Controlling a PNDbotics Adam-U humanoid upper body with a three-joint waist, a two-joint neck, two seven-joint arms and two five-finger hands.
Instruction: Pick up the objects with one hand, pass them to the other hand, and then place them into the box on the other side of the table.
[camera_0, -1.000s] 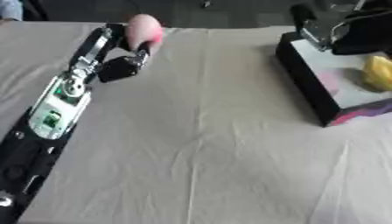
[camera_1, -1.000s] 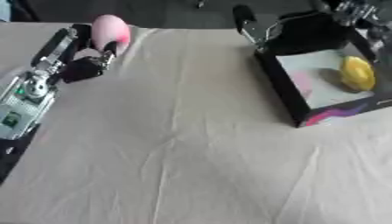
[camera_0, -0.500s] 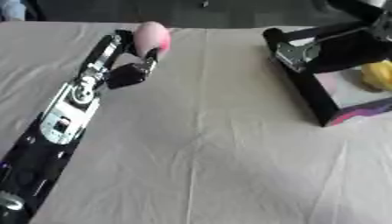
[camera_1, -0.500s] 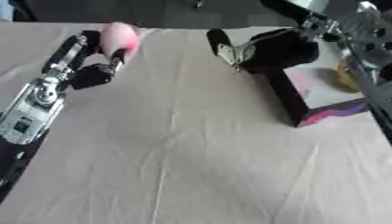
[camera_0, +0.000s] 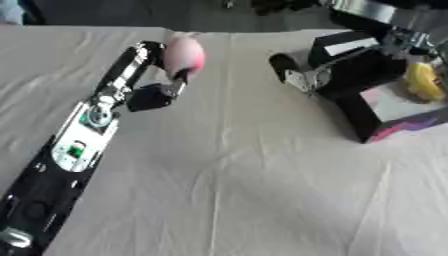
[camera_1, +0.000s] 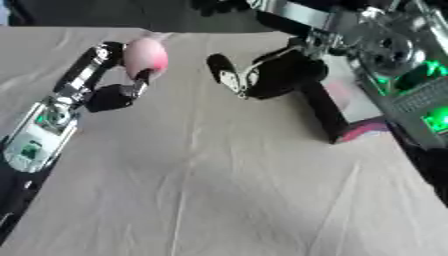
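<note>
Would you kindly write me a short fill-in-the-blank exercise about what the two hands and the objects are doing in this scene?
1. The left hand holds a rounded object whose colour is ____.
2. The right hand reaches over the table with its fingers ____.
3. Inside the black box lies an object coloured ____.
4. The table is covered with a cloth that looks ____ in colour.

Missing words: pink; open; yellow; beige-grey
</note>
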